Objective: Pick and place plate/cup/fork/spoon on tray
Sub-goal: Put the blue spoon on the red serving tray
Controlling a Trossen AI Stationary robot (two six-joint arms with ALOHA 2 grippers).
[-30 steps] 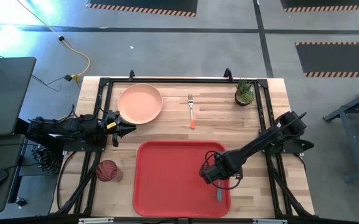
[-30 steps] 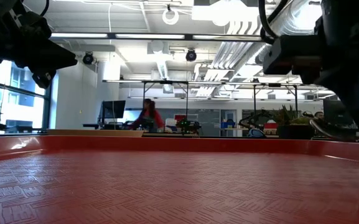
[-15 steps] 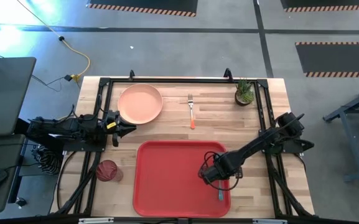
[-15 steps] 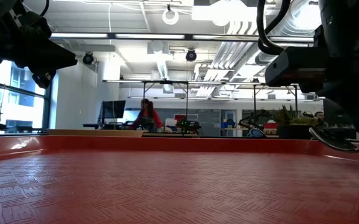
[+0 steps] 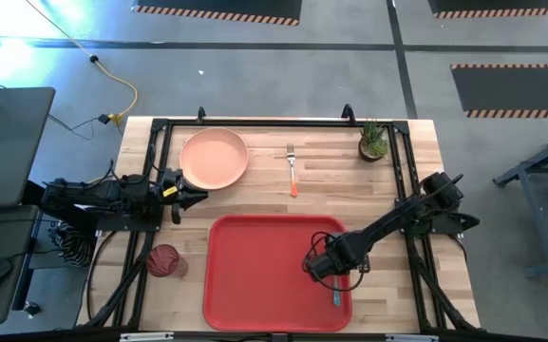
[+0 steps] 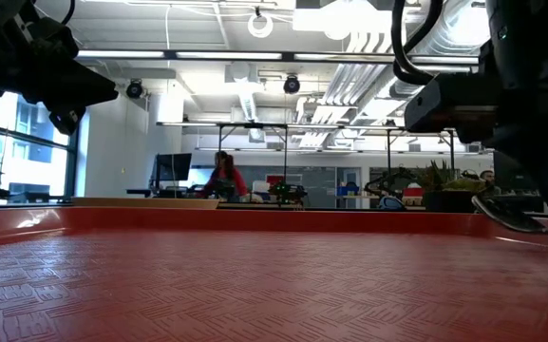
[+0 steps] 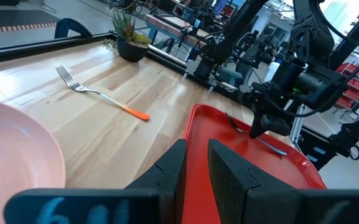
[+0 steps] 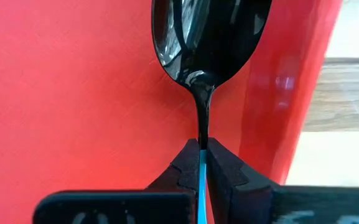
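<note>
The red tray [image 5: 255, 275] lies at the table's near middle. My right gripper [image 5: 323, 271] is over the tray's right part, shut on the spoon [image 8: 210, 37], whose light-blue handle [image 5: 335, 296] points toward the near edge. The peach-pink plate [image 5: 215, 157] lies at the far left. My left gripper [image 5: 200, 197] waits just near of the plate, slightly open and empty. The orange-handled fork [image 5: 292, 171] lies on the wood beyond the tray. The dark-red cup [image 5: 162, 259] stands left of the tray. My right gripper pinches the spoon between its two fingers [image 8: 226, 171], where the dark metal neck meets the blue handle [image 8: 202, 163]. The fingers come from above, pointing almost straight down. The bowl [image 7: 235, 121] sticks out ahead, low over the tray's floor near its right rim; whether it touches, I cannot tell.
A small potted plant [image 5: 373, 141] stands at the table's far right corner. Black frame rails [image 5: 150, 171] run along the table's left and right edges. Bare wood lies between the plate, the fork and the plant.
My right gripper has gone down a little toward the tray with the spoon; in the low view the spoon's bowl sits lower, close to the tray's rim line. My left gripper has kept still.
</note>
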